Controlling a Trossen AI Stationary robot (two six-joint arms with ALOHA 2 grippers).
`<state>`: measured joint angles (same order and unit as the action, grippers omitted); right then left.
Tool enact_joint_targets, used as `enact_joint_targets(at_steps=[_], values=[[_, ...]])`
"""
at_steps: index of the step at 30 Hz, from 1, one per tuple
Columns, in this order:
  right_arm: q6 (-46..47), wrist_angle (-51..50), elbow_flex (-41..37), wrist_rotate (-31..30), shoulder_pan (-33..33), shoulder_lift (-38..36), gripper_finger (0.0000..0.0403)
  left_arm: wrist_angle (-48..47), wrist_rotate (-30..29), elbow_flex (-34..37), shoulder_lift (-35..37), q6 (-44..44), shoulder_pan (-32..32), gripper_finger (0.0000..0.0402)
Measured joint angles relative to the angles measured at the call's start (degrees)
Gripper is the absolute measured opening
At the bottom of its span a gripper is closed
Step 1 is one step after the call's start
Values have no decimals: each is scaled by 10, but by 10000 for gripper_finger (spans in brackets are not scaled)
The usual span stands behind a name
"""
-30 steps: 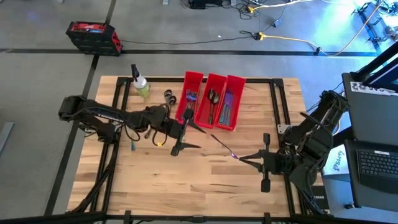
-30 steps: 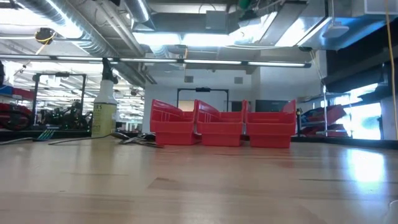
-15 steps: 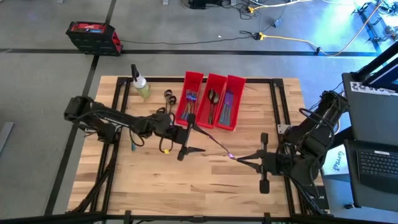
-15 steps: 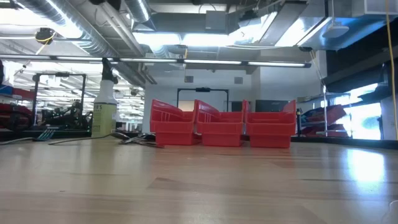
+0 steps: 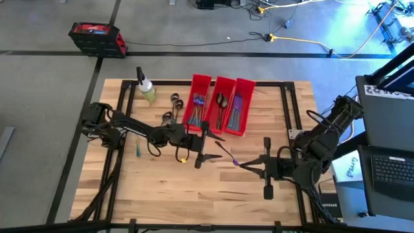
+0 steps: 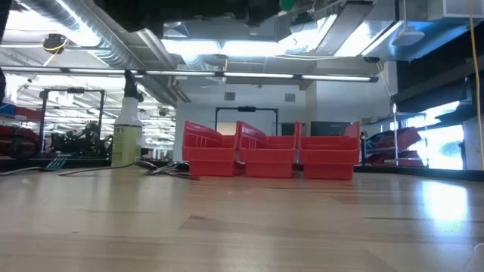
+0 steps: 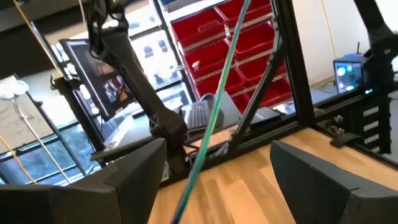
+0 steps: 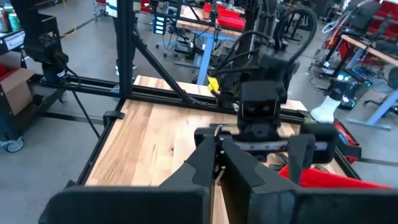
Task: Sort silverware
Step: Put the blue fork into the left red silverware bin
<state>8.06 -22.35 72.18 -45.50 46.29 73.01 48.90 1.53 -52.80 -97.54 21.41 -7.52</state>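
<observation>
A thin iridescent utensil (image 5: 226,154), purple to teal along its length, hangs above the desk (image 5: 194,188) in front of the three red bins (image 5: 220,107), clenched at one end by the right gripper (image 5: 240,164). Its other end lies between the left gripper's (image 5: 208,141) released, wide-spread fingers (image 7: 130,177). More silverware (image 5: 171,107) sits beside and inside the bins. The spray bottle's (image 6: 126,136) label cannot be read.

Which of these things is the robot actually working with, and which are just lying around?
Part of the job: utensil in the right pincer; loose silverware; red bins.
Just lying about: spray bottle; red case.
</observation>
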Motion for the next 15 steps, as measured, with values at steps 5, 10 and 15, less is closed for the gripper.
enact_joint_targets(at_steps=[5, 10, 15], values=[[-9, 0, 0, 9, -4, 0, 0, 22, -28, 0, -4, 10, -5, 276], [-10, 1, 0, 16, -8, 0, 0, 32, -33, 0, -4, 0, -4, 276], [-11, 1, 0, 16, -11, 0, 0, 30, -23, 0, -4, 1, -4, 252]])
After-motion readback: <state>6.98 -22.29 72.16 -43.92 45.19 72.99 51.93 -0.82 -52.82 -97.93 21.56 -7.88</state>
